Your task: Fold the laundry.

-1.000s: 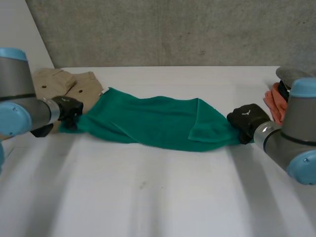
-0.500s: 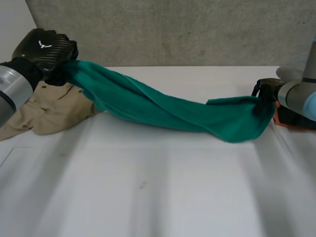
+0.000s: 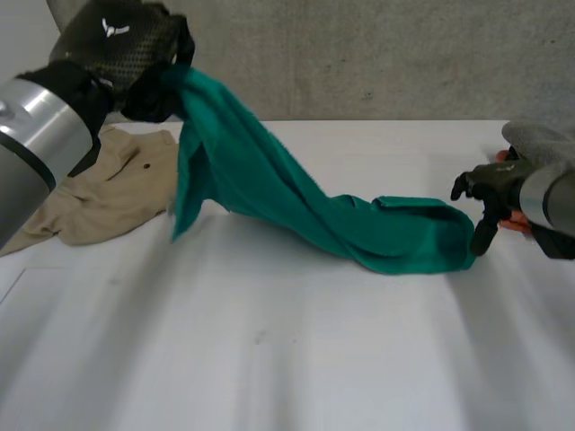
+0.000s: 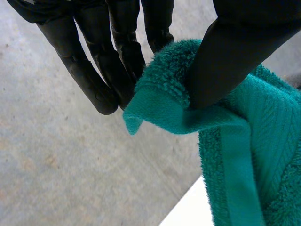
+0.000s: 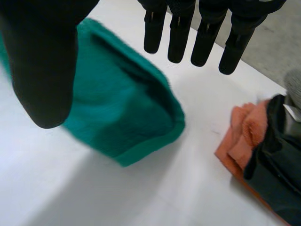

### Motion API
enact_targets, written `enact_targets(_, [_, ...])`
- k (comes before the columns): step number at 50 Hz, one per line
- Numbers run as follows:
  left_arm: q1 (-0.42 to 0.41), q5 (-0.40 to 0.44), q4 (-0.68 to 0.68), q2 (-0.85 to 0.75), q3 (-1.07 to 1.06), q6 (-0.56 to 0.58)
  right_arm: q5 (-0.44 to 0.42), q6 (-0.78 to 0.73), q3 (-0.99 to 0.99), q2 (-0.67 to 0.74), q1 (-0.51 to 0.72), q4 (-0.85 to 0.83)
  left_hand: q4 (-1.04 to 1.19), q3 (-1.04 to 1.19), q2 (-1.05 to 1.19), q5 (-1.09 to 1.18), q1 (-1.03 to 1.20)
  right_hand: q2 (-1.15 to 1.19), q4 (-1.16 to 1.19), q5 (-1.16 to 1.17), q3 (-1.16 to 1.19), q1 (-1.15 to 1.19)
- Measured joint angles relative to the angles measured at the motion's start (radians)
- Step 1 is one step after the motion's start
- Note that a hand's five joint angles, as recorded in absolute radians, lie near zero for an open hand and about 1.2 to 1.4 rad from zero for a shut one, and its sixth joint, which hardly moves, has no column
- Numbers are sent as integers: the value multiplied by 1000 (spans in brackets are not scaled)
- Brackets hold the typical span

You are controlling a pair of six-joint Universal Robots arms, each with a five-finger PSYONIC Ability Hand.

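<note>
Right hand [image 3: 496, 186] let go, fingers spread; left hand [image 3: 112, 45] pinches green towel [image 3: 296, 202] over white table [image 3: 269, 359].

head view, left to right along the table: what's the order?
beige garment → green towel → right hand

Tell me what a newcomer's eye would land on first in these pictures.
The green towel stands out first. The left hand, held high at the head view's left, pinches it at a corner, and it slants down to the white table. Its other end lies bunched by the open right hand, which holds nothing. A beige garment lies below the raised hand, and an orange cloth lies beside the right hand.
</note>
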Motion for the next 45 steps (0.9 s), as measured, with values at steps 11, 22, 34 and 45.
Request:
enact_targets(11, [-103, -81, -97, 4, 156, -43, -123, 57, 322, -60, 38, -191, 0, 0, 0, 0, 0, 41, 44, 38, 37, 36])
enact_targets(22, [-193, -140, -174, 9, 301, -69, -11, 282, 294, 103, 100, -416, 0, 0, 0, 0, 0, 107, 105, 96, 98, 96])
enact_targets(34, [-196, -166, -216, 26, 325, -80, 103, 302, 234, 194, 170, -560, 1, 0, 0, 0, 0, 450, 447, 437, 443, 439])
enact_targets(45, [-151, -167, -219, 30, 309, -131, 94, 309, 217, 209, 185, -537, 2, 0, 0, 0, 0, 764, 754, 740, 749, 724])
